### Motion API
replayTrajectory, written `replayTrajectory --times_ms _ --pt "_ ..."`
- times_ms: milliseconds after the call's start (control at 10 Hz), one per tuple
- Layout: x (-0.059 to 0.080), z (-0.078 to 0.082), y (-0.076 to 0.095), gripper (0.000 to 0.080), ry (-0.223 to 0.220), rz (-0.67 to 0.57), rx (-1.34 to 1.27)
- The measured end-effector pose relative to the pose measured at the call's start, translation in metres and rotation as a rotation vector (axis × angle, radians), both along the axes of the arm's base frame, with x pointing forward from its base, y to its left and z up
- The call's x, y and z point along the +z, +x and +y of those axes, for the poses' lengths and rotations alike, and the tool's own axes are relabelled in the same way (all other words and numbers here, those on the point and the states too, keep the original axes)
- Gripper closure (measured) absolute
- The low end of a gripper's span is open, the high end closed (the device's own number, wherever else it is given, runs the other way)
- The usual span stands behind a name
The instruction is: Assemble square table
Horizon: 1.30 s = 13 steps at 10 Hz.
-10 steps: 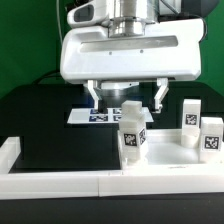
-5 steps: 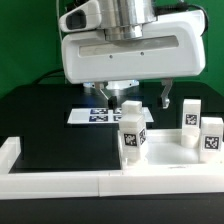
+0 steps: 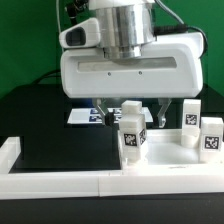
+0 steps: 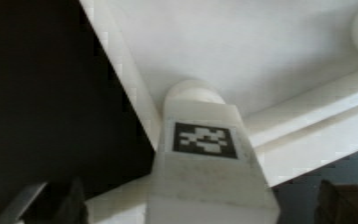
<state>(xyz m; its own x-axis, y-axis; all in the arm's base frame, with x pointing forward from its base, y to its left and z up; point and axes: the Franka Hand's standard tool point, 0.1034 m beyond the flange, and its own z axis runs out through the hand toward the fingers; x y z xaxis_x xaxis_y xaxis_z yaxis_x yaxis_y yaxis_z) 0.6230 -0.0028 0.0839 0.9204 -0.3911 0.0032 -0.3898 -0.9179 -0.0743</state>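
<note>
Black matte tabletop fills the middle of the scene, with a green backdrop behind it and long white border rails fencing its near edge and the edge on the exterior view's left.

On that black surface, in the corner on the exterior view's right, lies the white plastic square slab with a raised rim, the top of the square table. Standing upright on the slab is a short white blocky leg carrying a black-and-white square tag on its face. Two more tagged white legs stand toward the exterior view's right, and a fourth white block rises just behind the front leg.

Directly above the front leg hangs the robot's broad white two-finger gripper, its dark fingers spread apart to either side of the legs and holding nothing. In the wrist view the tagged leg sits between the two dark fingertips, with the slab's rim running beside it.

Beyond the slab, on the black tabletop behind the gripper, lies the marker board, flat and white with printed tags.
</note>
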Motion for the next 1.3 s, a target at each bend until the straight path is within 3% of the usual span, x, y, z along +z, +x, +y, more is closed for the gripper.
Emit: replayTrajectory --times_ms 200,400,500,1000,1300 --pt "0.0006 -0.0014 0.0003 0.0151 0.001 0.001 -0.023" --pt "0.0005 -0.0016 0.0003 0.0425 0.002 0.004 -0.062" --pt "0.0004 -0.0014 0.0002 0.0511 0.006 0.009 -0.148" --pt "-0.0011 -0.0007 0.0 0.051 0.015 0.033 -0.503" --pt "-0.0019 -0.0007 0.0027 0.0509 0.051 0.048 -0.92"
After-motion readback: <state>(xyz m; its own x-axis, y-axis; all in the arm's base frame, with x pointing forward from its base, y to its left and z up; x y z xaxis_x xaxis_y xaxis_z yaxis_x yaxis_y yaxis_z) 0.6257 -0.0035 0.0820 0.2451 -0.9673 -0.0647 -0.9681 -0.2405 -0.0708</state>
